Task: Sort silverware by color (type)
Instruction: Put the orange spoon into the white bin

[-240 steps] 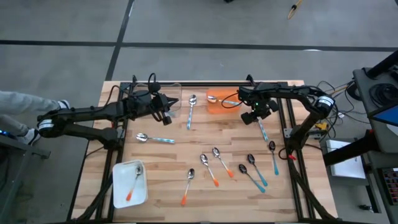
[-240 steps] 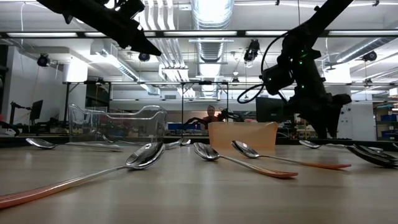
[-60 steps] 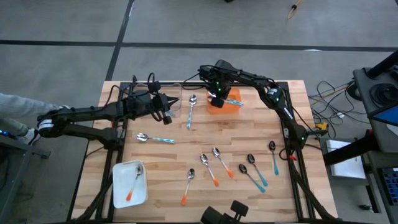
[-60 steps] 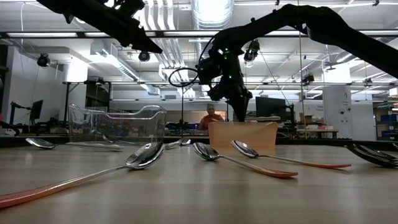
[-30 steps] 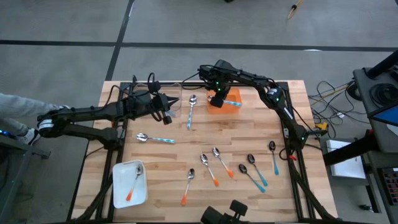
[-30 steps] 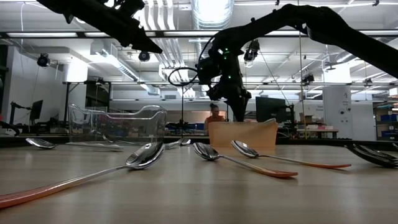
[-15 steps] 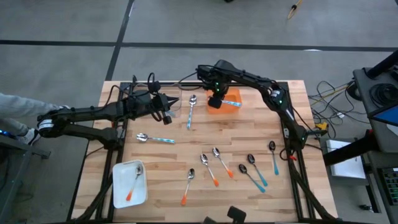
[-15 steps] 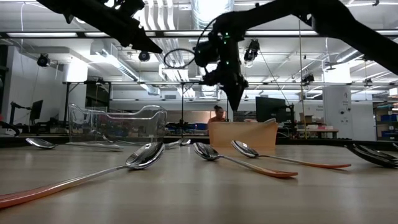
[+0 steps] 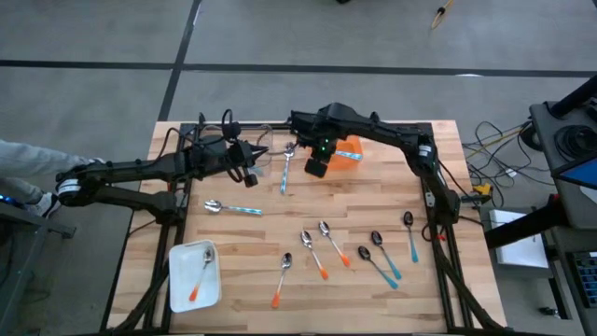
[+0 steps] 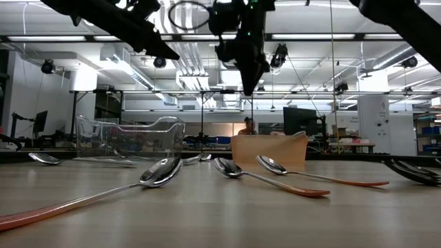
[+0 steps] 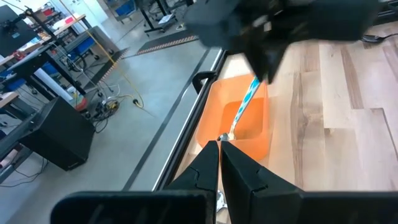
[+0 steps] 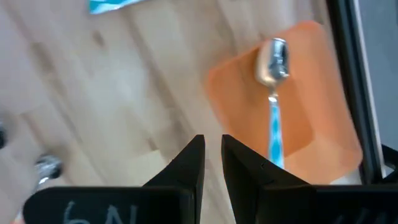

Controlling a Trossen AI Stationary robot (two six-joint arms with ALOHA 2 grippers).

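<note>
The right gripper [image 9: 316,169] hangs in the air over the back part of the table [image 9: 280,205], just beside the orange bin [image 9: 347,157]. Its two fingers [image 12: 186,163] are close together with only a thin gap, and they hold nothing. Inside the orange bin lies one spoon with a light-blue handle [image 12: 273,106]. The left gripper [image 9: 250,175] waits over the back left part of the table, near a clear bin [image 10: 131,138], and its fingers [image 11: 208,163] are pressed tight together with nothing in them. Between the two grippers, near the back edge, a second light-blue spoon [image 9: 286,166] lies on the wood. A third light-blue spoon [image 9: 229,208] lies nearer the left edge. In the front left corner sits a white tray [image 9: 179,280] with an orange-handled spoon [image 9: 202,273] in it. Near the front middle lie three more orange-handled spoons [image 9: 315,252] close to each other. Toward the front right lie three dark spoons with teal handles [image 9: 385,258].
</note>
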